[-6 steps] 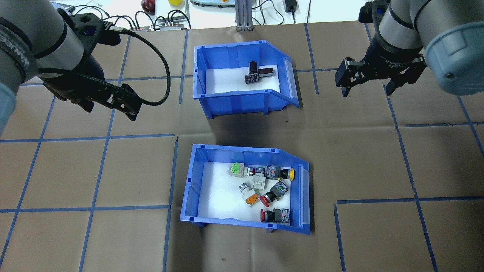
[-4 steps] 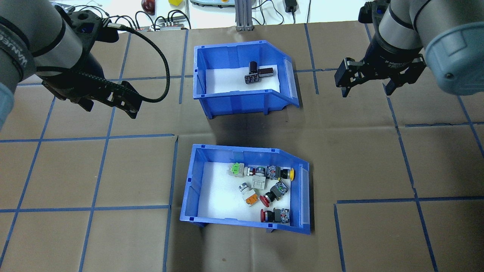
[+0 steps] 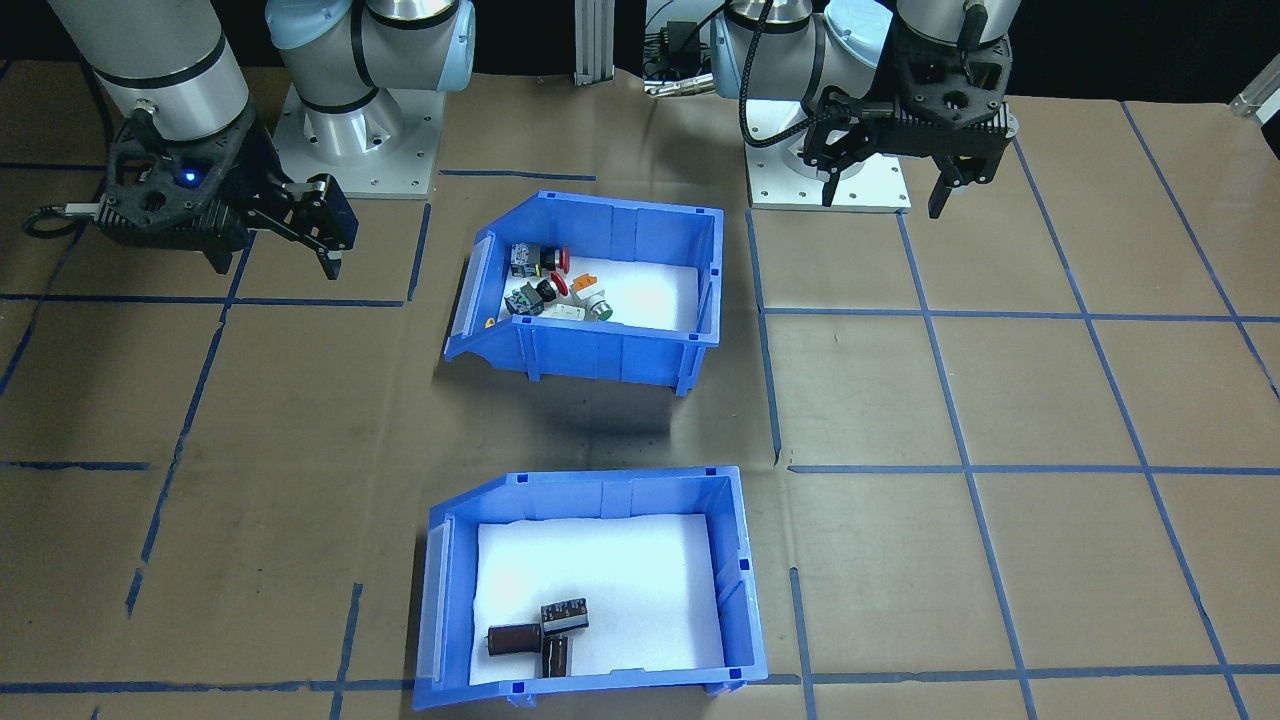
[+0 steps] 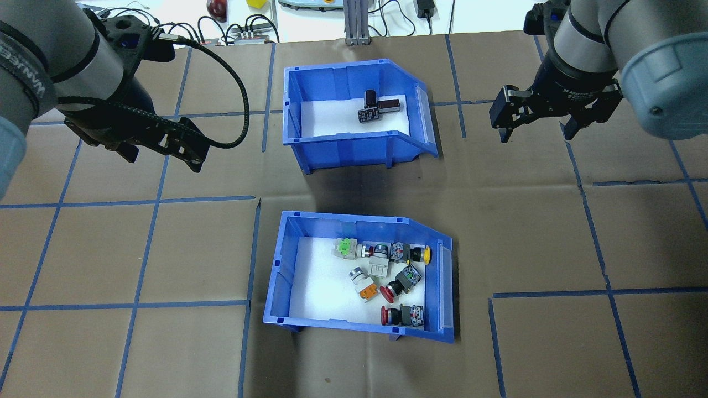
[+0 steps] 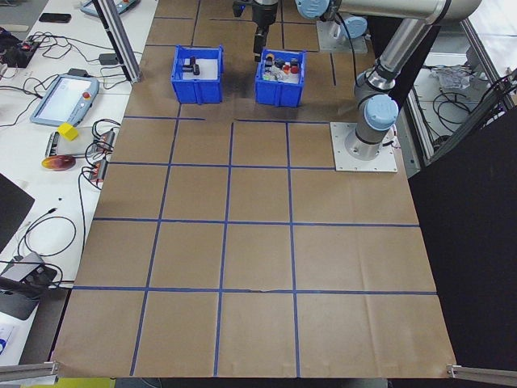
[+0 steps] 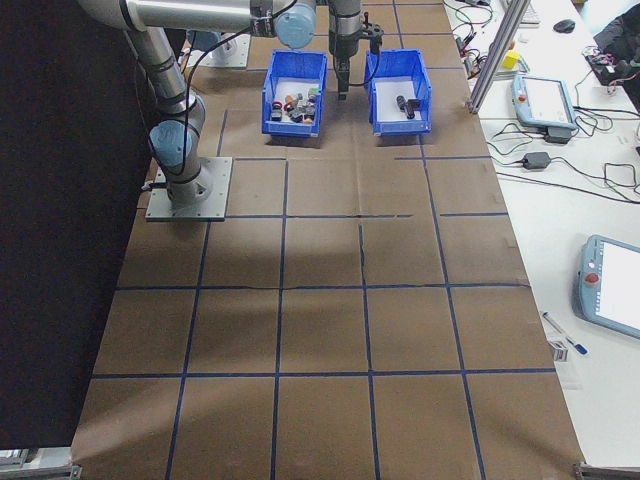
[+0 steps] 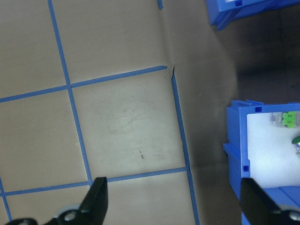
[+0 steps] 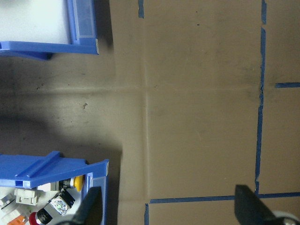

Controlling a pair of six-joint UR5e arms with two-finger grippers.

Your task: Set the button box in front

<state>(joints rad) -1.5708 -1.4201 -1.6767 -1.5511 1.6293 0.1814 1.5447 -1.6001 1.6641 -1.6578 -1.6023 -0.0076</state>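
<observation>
- Brown paper with blue tape gridlines covers the table [image 4: 166, 249]
- button box [image 4: 282, 276] sits nearer the robot's base, capacitor bin [image 4: 293, 99] beyond it, apart
- left gripper [image 4: 160, 149] and right gripper [image 4: 535, 128] hover, fingers spread, holding nothing

the table [image 4: 553, 232] is covered in brown paper marked into squares by blue tape lines [image 4: 144, 254]. beyond its far edge runs a white bench [image 5: 48, 153] strewn with black cables [image 4: 398, 16] and a handheld pendant [image 6: 610, 285], under even, bright light.
</observation>
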